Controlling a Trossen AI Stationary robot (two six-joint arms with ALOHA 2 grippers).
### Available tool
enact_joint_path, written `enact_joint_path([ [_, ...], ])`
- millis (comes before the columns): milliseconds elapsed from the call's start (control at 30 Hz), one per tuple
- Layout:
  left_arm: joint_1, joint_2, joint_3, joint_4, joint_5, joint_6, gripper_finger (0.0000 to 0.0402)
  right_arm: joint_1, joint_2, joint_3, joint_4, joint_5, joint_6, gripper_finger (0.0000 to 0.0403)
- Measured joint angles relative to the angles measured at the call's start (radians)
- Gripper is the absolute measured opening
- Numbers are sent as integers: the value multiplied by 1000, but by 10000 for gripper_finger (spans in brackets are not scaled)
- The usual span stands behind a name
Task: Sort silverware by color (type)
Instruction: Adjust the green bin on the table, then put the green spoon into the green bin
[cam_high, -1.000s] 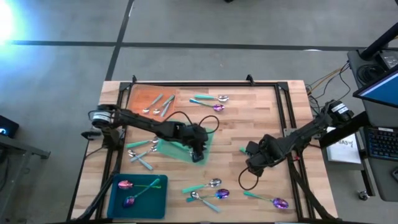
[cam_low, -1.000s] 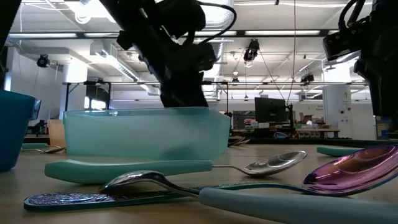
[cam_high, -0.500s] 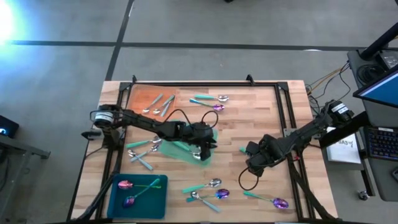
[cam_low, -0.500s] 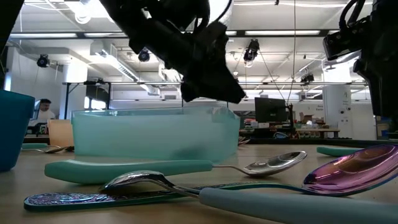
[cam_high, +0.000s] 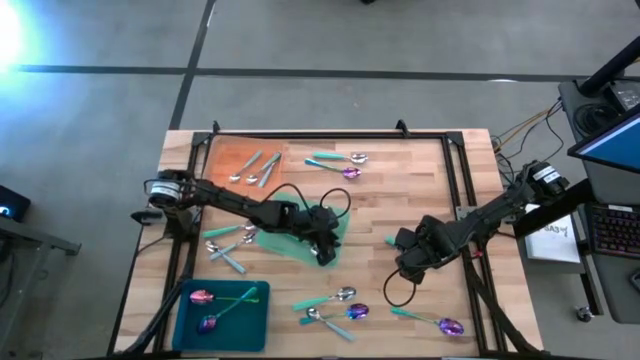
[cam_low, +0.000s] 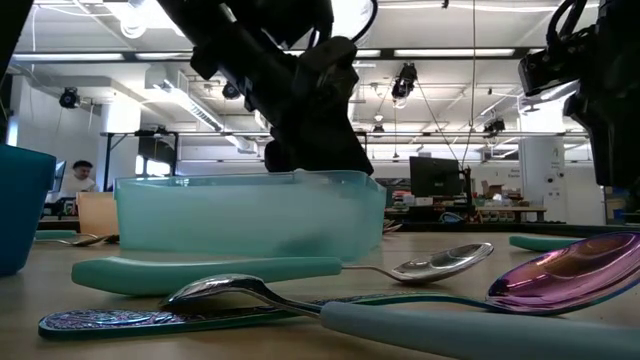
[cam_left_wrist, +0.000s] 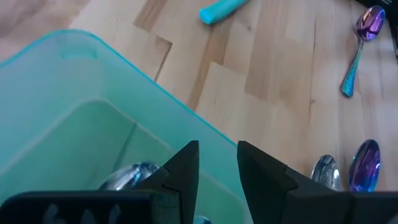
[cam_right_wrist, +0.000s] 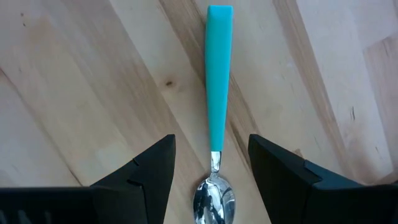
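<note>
Teal, see-through plastic: that is the bin (cam_high: 290, 240) in the middle of the table, and which gripper is at it? (A)
The left gripper (cam_left_wrist: 217, 149) is part open around the bin's wall at the corner farthest from that arm's base, with the wall running into the narrow gap between its fingers (cam_left_wrist: 186, 177). (B)
Is any of the silverware inside it? (A)
One silver spoon head (cam_left_wrist: 127, 176) shows through the bin's floor, right by the gripper. (B)
And the right gripper (cam_right_wrist: 211, 140)? (A)
It is well apart from the bin, on the right arm's side. Its jaws are part open and empty, hovering over a teal-handled spoon (cam_right_wrist: 214, 155) that lies flat on the wood between them. (B)
Where is the rest of the silverware, going by the bin? (A)
Two teal-handled spoons (cam_high: 225, 245) lie just beside it on the left arm's side. Beyond it, spoons with teal and grey-blue handles (cam_high: 255, 168) rest on the orange mat (cam_high: 225, 150). Next to that mat on bare wood are a teal-handled spoon (cam_high: 335, 158) and a purple-headed one (cam_high: 345, 172). (B)
And on the bin's near side? (A)
Two purple-headed spoons (cam_high: 205, 300) sit in the dark teal tray (cam_high: 250, 318). A small cluster of spoons (cam_high: 332, 306) lies on the wood, and one more purple-headed spoon (cam_high: 440, 323) lies farther off, toward the right arm (B)
</note>
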Motion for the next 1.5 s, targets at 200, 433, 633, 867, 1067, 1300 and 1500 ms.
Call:
enact_joint_path([
  [200,-21,2,0,-15,-2,-62,88,0,0,-4,3,2,-13,194],
  [433,-38,9,0,19,-1,-74,58,0,0,-29,3,22,-25,194],
  [633,-32,60,0,153,10,-73,21,0,0,-43,4,24,-16,194],
  [867,-4,143,39,279,13,-68,2,0,0,-43,3,24,-11,194],
  [1067,39,182,105,269,7,-14,0,0,0,-44,3,23,1,194],
  [1300,55,178,123,239,57,-6,0,0,0,-44,3,23,0,194],
  [1500,27,122,135,238,151,23,0,0,0,-66,39,24,18,194],
])
